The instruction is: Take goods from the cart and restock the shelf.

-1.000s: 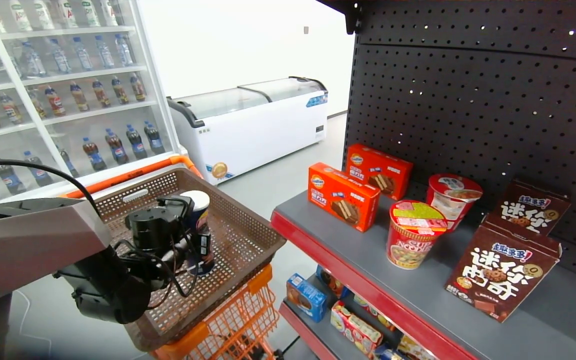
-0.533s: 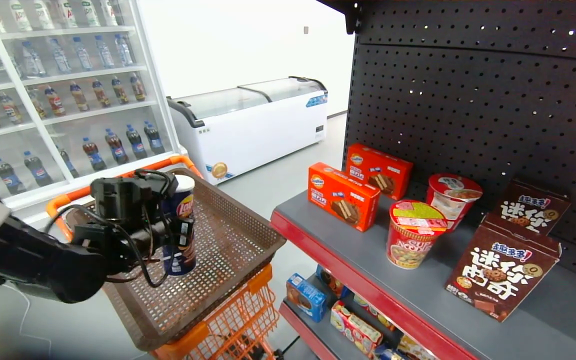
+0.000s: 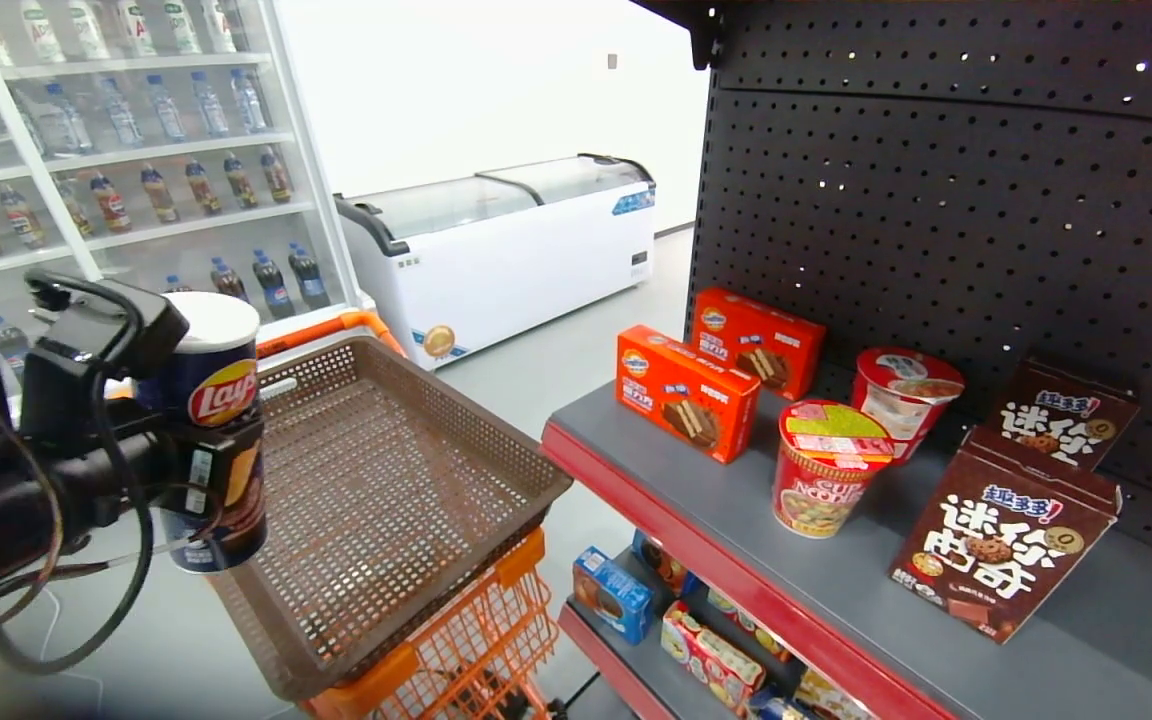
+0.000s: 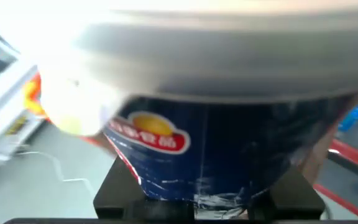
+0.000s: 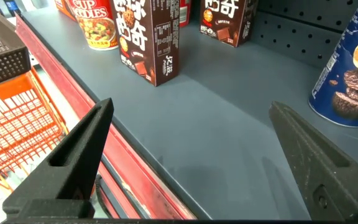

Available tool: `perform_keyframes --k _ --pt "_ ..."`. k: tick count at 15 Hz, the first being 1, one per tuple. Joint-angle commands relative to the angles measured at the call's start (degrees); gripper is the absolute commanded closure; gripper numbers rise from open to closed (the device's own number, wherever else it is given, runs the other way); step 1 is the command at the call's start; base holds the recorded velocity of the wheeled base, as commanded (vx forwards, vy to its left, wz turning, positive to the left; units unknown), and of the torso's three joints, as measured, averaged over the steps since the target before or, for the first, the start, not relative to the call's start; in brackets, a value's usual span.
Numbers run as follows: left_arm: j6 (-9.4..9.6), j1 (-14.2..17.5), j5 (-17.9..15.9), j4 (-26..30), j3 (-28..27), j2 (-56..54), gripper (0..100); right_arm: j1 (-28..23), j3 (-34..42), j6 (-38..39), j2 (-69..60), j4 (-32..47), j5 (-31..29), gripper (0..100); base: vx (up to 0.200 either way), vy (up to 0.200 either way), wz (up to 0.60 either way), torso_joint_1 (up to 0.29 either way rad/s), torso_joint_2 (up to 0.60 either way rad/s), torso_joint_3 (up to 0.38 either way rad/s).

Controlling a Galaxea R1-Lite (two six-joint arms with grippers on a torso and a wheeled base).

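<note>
Done: left gripper (image 3: pixel 198 470) fingers clamp the chips can (image 3: pixel 214 400), clear of the cart basket (image 3: pixel 496 452), at its 9 o'clock side
Left: carrying it to the shelf (image 3: pixel 676 500) at 3 o'clock and setting it down
Right gripper (image 5: pixel 191 112): fingers wide, empty, over the shelf

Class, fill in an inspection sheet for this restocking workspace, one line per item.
Surface: grey shelf, bare at its front edge.
Job's things: chip can upright, held beside the rim of the cart basket; boxes and cup noodles on the shelf.
Clutter: nothing seen.
Grippers: left gripper shut on the chip can; right gripper open over the shelf.
Cables: black loops at the left arm.
Surroundings: drinks cooler, chest freezer.
</note>
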Motion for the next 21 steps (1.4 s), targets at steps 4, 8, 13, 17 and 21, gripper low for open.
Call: perform_keyframes --k 4,8,13,17,21 --pt "4.03 4.0 0.8 0.5 1.9 -6.4 100 0.0 0.0 0.0 0.0 0.0 0.0 0 0.0 0.0 0.0 0.0 0.0 0.0" --pt "2.45 4.0 -1.2 2.8 0.6 -7.2 100 0.0 0.0 0.0 0.0 0.0 0.0 0 0.0 0.0 0.0 0.0 0.0 0.0" --pt "-2.39 3.7 -13.2 3.5 1.6 -9.3 100 0.0 0.0 0.0 0.0 0.0 0.0 0 0.0 0.0 0.0 0.0 0.0 0.0" --pt "-2.3 3.6 -15.5 3.5 2.0 -8.0 100 0.0 0.0 0.0 0.0 0.0 0.0 0 0.0 0.0 0.0 0.0 0.0 0.0" --pt "-2.74 5.0 -26.9 3.5 4.3 -8.5 100 0.0 0.0 0.0 0.0 0.0 0.0 0 0.0 0.0 0.0 0.0 0.0 0.0"
